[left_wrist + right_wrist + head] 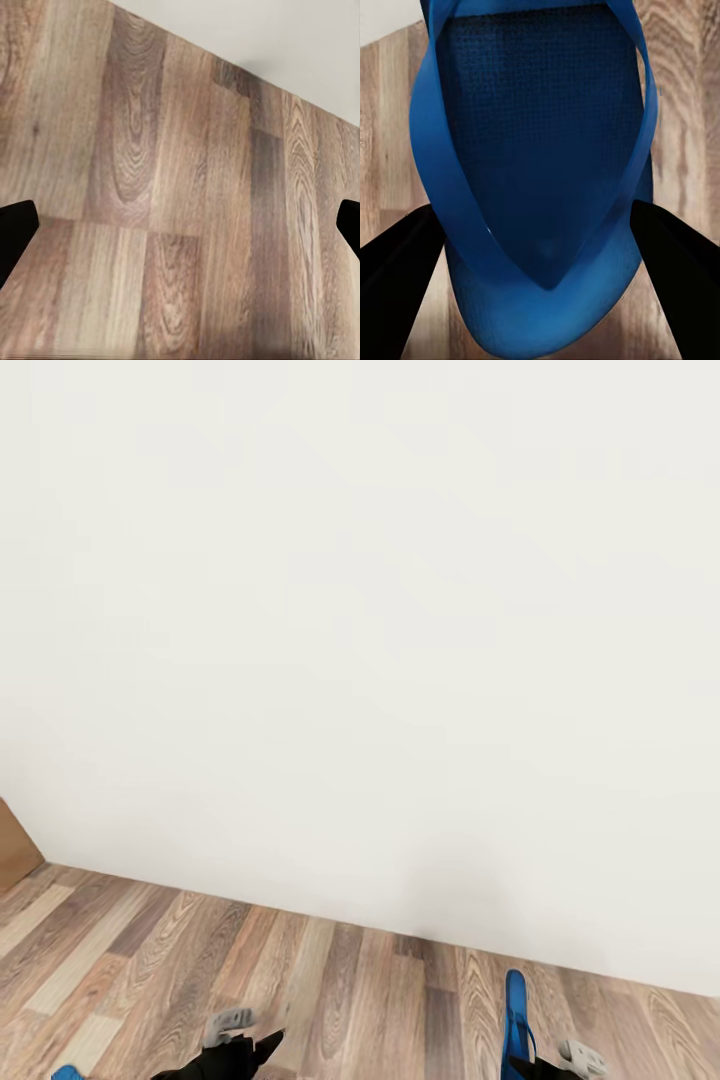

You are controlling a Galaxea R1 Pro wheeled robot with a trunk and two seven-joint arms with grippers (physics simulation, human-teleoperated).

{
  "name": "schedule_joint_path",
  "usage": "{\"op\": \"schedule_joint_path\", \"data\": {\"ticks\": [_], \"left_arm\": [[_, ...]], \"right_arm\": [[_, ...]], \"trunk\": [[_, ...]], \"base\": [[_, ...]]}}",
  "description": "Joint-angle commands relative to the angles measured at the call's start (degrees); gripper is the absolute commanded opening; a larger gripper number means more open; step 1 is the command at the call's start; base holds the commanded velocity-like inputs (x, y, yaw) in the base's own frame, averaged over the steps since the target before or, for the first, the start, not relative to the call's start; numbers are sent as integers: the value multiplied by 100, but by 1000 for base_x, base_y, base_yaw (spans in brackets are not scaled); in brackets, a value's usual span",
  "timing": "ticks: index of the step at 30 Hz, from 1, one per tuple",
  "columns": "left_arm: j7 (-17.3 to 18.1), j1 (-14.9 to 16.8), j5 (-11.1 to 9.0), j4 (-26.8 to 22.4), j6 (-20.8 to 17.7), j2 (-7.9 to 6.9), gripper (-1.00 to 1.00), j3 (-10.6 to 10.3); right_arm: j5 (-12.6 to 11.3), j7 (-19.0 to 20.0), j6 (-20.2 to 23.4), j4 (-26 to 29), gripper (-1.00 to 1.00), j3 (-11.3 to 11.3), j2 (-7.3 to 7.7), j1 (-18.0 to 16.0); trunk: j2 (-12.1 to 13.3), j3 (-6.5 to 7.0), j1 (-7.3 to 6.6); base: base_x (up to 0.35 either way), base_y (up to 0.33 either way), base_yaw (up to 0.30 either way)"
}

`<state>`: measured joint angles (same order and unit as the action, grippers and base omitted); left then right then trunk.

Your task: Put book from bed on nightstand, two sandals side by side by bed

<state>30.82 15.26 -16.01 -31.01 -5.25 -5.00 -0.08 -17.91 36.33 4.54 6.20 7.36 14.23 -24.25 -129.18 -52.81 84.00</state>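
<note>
One bright blue sandal (515, 1010) stands on edge at the bottom right of the head view, lifted off the floor, with my right gripper (545, 1065) shut on it. In the right wrist view the sandal (540, 150) and its straps sit between the two black fingers (397, 270). A small blue scrap (65, 1072) at the bottom left edge looks like the second sandal, mostly cut off. My left gripper (245, 1040) hangs over the wood floor beside it, open, its fingertips (15, 232) far apart with nothing between them. The bed, book and nightstands are out of view.
A plain white wall (380, 640) rises close ahead and meets the wood plank floor (330, 990). A brown panel (15, 850) pokes in at the left edge by the wall's foot.
</note>
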Motion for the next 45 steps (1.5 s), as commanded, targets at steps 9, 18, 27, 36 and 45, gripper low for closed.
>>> {"op": "schedule_joint_path", "data": {"ticks": [9,18,27,36,45], "left_arm": [[20,3,-57,-2,-55,-1,100,-1],[20,3,-57,-2,-55,-1,100,-2],[20,3,-52,-2,-55,-1,100,-9],[20,3,-53,-2,-55,-1,100,-6],[20,3,-54,-2,-55,-1,100,-7]], "right_arm": [[-11,24,47,4,-100,47,1,0],[-11,24,48,5,-100,47,1,0],[-11,24,48,4,-100,47,1,-1],[-11,27,47,5,-100,47,1,0],[-11,24,47,5,-100,47,1,0]], "trunk": [[-2,-47,-1],[-2,-89,-1],[-2,-131,-1],[-2,-174,-1],[-2,-216,-1]], "base": [[1,0,250],[0,0,250],[78,-58,250],[68,-56,250],[2,-2,250]]}}
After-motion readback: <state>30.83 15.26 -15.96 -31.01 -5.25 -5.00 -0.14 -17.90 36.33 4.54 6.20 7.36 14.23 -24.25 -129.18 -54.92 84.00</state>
